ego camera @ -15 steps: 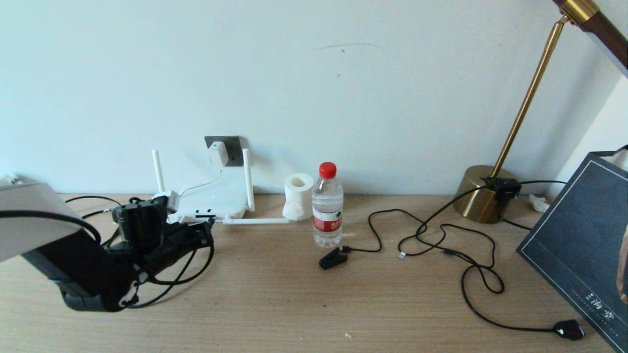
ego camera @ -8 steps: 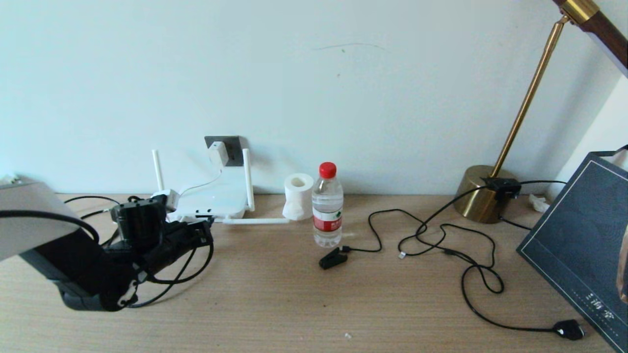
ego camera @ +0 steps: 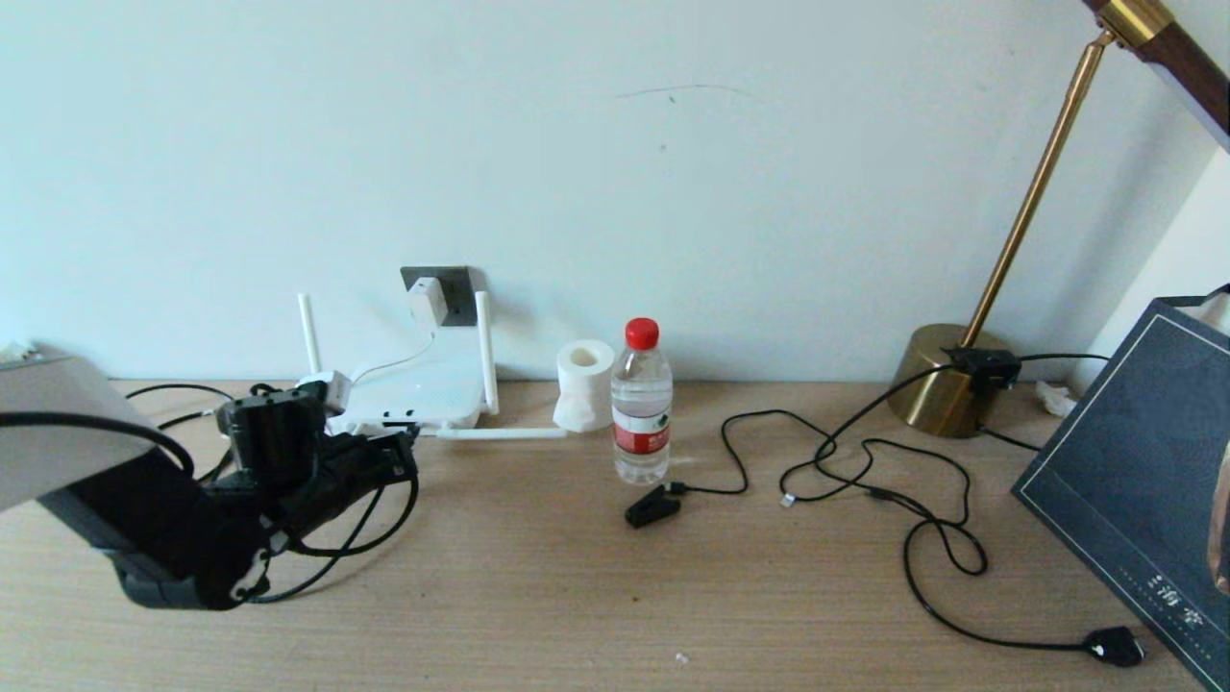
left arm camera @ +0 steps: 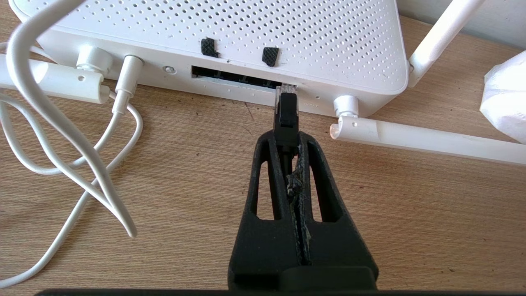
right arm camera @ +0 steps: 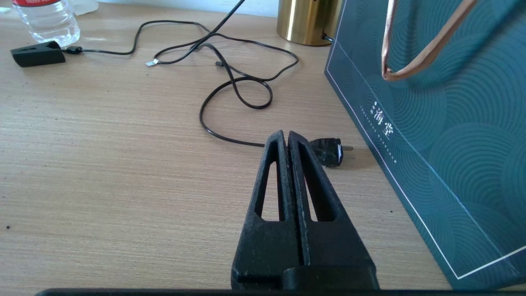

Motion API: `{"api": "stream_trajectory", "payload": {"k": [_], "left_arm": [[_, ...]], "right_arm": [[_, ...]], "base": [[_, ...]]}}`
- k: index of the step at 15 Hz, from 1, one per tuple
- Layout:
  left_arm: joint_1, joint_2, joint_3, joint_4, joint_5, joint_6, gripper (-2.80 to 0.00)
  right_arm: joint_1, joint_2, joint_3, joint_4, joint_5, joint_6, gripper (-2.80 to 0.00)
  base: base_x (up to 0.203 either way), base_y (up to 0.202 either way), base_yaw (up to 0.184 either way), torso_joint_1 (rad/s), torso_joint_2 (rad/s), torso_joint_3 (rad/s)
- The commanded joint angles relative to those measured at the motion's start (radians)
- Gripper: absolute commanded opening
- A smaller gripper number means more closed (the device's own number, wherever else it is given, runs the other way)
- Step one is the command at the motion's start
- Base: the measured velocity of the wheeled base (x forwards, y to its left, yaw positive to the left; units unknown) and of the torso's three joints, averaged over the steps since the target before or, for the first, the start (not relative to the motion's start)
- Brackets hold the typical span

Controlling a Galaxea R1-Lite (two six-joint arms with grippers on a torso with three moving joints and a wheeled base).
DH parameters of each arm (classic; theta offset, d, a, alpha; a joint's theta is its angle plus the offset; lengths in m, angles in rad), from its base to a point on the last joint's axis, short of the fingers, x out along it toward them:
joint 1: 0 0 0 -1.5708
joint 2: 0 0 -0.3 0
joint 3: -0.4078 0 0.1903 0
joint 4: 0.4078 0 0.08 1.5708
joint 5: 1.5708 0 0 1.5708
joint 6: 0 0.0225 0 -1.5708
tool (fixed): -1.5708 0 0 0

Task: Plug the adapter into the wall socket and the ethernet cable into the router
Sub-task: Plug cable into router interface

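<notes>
The white adapter (ego camera: pixel 426 300) sits in the dark grey wall socket (ego camera: pixel 459 289), its thin white cord running down to the router (ego camera: pixel 423 392). My left gripper (ego camera: pixel 404 452) (left arm camera: pixel 286 137) is shut on the black boot of the ethernet cable (left arm camera: pixel 286 113). The clear plug tip touches the router's (left arm camera: pixel 287 45) dark port slot at its right end. The rest of the black cable loops on the table under my left arm (ego camera: pixel 332 548). My right gripper (right arm camera: pixel 286 137) is shut and empty over bare table; it does not show in the head view.
A water bottle (ego camera: pixel 641 404) and paper roll (ego camera: pixel 583 384) stand right of the router. One antenna (left arm camera: pixel 427 139) lies flat on the table. Black cords (ego camera: pixel 865 471), a black clip plug (ego camera: pixel 651 506), a brass lamp base (ego camera: pixel 947 380) and a dark bag (ego camera: pixel 1143 481) fill the right side.
My left arm has shifted very slightly; otherwise nothing has visibly changed.
</notes>
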Motion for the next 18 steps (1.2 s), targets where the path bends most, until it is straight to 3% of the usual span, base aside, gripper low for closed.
{"api": "stream_trajectory", "payload": {"k": [1, 18], "left_arm": [[0.000, -0.001, -0.004, -0.006, 0.000, -0.001, -2.80], [0.000, -0.001, -0.010, -0.005, 0.001, 0.000, -2.80]], "right_arm": [[0.000, 0.001, 0.000, 0.000, 0.001, -0.001, -2.80], [0.000, 0.001, 0.000, 0.000, 0.000, -0.001, -2.80]], "base": [[0.000, 0.000, 0.000, 0.000, 0.00, 0.000], [0.000, 0.000, 0.000, 0.000, 0.00, 0.000]]}}
